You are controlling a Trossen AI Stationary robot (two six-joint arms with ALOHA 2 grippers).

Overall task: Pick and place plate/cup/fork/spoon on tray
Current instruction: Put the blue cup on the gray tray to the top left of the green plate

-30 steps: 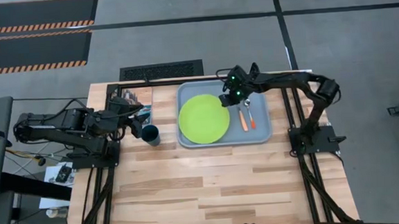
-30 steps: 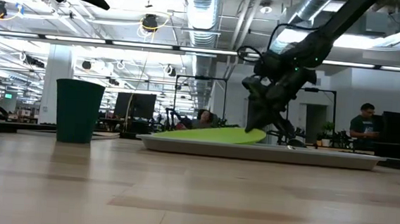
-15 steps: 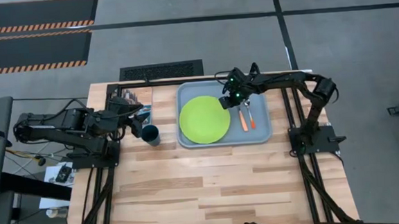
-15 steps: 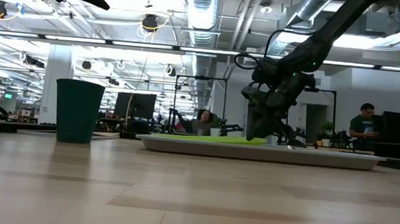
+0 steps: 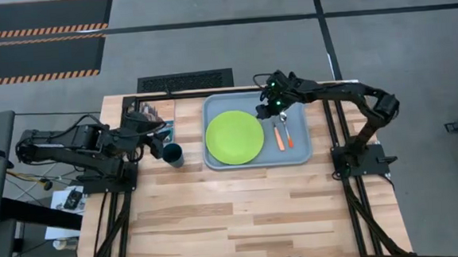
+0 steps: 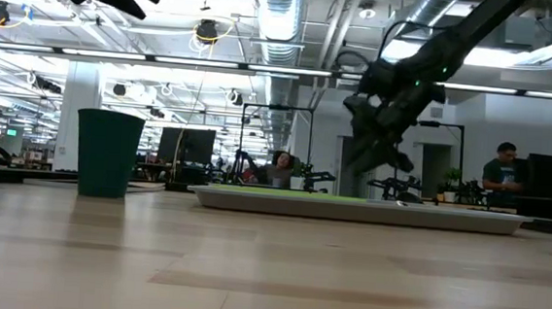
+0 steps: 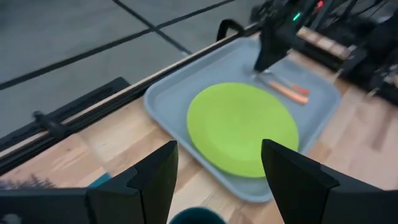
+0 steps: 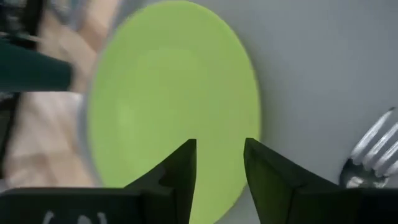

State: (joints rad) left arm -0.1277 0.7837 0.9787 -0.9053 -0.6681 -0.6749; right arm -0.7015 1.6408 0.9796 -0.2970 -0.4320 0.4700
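Note:
The lime-green plate (image 5: 234, 137) lies flat on the left part of the grey-blue tray (image 5: 298, 152). It also shows in the left wrist view (image 7: 242, 127) and the right wrist view (image 8: 168, 93). The fork and spoon lie side by side on the tray's right part, orange handles (image 5: 283, 138) toward the near edge. The fork's tines (image 8: 373, 146) show beside the plate. My right gripper (image 5: 274, 108) is open and empty, raised over the plate's far right rim. The teal cup (image 5: 172, 155) stands on the table left of the tray. My left gripper (image 7: 217, 180) is open above it.
A flat printed picture lies at the table's far left corner behind the cup. The near half of the wooden table (image 5: 250, 215) is bare wood. In the low view a person (image 6: 502, 170) shows in the room far behind the tray (image 6: 350, 210).
The plate stood tilted with its right rim up at my right gripper. That rim has come down and the plate now lies flat on the tray. My right gripper has then gone up and a little toward the table's far right, clear of the plate.

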